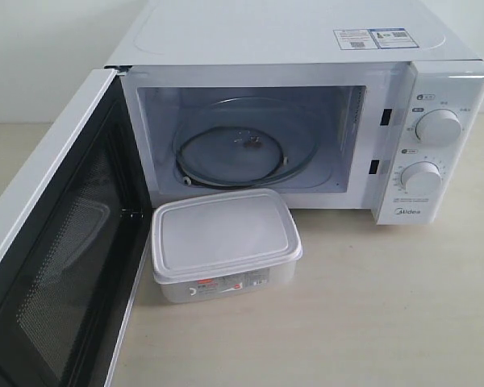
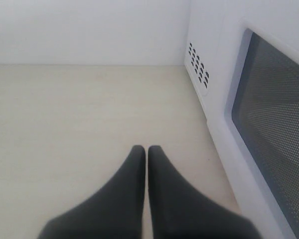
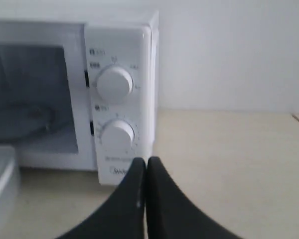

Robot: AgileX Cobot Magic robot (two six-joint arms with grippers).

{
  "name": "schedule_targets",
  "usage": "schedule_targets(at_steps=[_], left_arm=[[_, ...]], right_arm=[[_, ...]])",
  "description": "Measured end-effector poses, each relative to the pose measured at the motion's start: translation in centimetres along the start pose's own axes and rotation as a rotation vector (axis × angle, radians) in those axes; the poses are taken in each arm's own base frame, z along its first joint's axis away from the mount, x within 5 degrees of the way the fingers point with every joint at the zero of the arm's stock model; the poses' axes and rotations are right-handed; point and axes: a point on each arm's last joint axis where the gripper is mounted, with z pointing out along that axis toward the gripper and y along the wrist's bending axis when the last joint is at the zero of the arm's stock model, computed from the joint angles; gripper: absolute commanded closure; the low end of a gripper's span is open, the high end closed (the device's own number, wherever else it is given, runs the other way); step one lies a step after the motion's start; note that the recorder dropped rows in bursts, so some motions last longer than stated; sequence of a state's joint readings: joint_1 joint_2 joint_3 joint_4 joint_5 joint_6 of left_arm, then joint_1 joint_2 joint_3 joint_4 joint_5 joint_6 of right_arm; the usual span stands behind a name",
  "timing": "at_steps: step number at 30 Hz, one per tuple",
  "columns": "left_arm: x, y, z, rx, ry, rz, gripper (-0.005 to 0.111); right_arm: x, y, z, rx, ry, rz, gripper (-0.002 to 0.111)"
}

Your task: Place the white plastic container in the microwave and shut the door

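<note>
The white plastic container (image 1: 224, 244) sits lidded on the table just in front of the microwave (image 1: 323, 48), whose cavity stands empty apart from the glass turntable (image 1: 242, 149). The door (image 1: 56, 242) is swung wide open on the left, mesh inner face showing. Neither gripper appears in the exterior view. In the left wrist view my left gripper (image 2: 147, 149) is shut and empty above the table beside the door's outer window (image 2: 274, 124). In the right wrist view my right gripper (image 3: 146, 161) is shut and empty, facing the dials (image 3: 114, 82); a corner of the container (image 3: 1, 179) shows.
The pale table (image 1: 387, 306) spreads in front of and to the right of the microwave. A white wall stands behind. Vent holes (image 2: 198, 67) mark the microwave's side near the left gripper.
</note>
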State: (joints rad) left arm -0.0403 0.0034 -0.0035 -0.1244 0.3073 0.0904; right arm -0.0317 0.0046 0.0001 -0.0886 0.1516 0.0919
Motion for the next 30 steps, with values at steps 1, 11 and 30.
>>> schedule_targets(at_steps=[1, 11, 30], left_arm=[[0.0, 0.0, 0.0, 0.0, 0.0, 0.0, 0.102], [0.0, 0.0, 0.0, 0.0, 0.0, 0.0, 0.102], [0.0, 0.0, 0.0, 0.0, 0.0, 0.0, 0.102]], right_arm=[[-0.7, 0.1, 0.0, -0.015, -0.082, 0.09, 0.109], [-5.6, 0.2, -1.2, -0.04, -0.388, 0.116, 0.109], [-12.2, 0.2, 1.7, -0.022, -0.3, 0.038, 0.109]])
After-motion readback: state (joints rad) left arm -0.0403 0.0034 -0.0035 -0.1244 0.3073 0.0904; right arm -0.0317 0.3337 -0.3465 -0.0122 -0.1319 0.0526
